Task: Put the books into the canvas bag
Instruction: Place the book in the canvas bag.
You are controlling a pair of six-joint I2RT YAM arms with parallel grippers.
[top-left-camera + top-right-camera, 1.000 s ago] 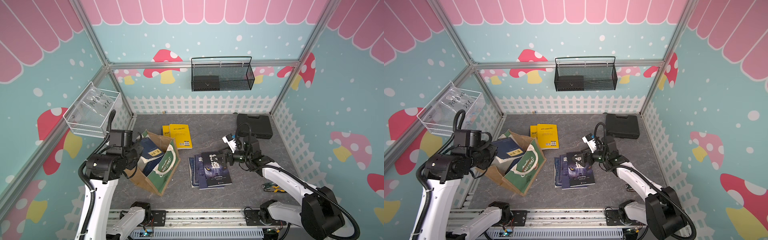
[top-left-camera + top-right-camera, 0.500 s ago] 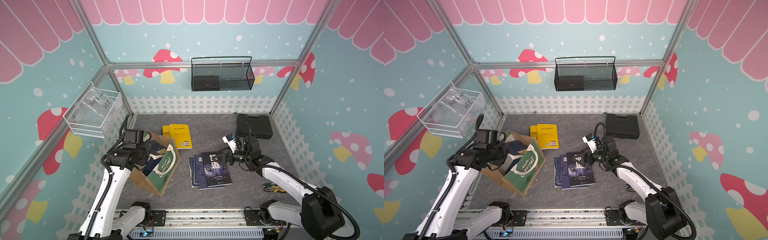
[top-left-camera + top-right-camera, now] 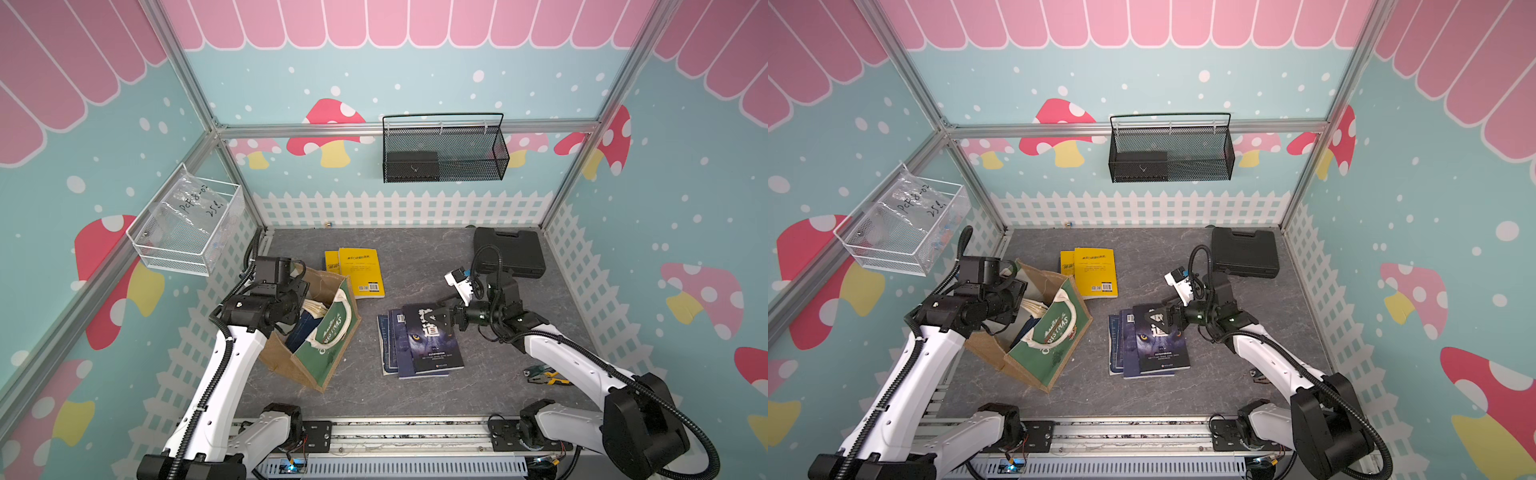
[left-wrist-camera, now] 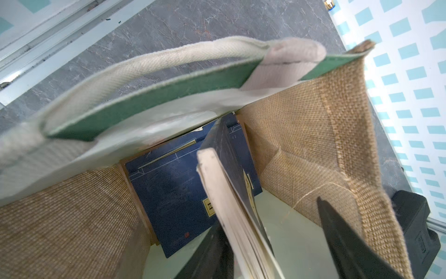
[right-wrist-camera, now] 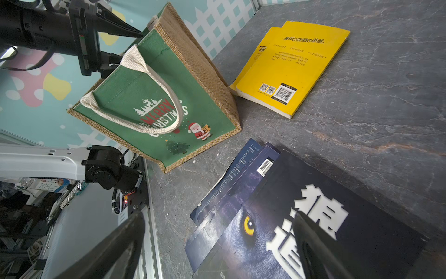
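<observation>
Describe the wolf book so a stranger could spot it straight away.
On the grey table, look right of the green Christmas bag to the fanned pile of dark books. The wolf book lies on top: black cover, one yellow eye, big white characters; those beneath are navy.

The canvas bag (image 5: 120,96) is coarse woven jute — the books (image 5: 374,217) wear glossy paper covers.

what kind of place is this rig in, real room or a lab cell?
Most likely a staged robot test cell, not a real room: silver aluminium frame holding printed mushroom-and-fence wall panels, two white robot arms bolted to a silver front rail, grey stone-look tabletop as floor.
</observation>
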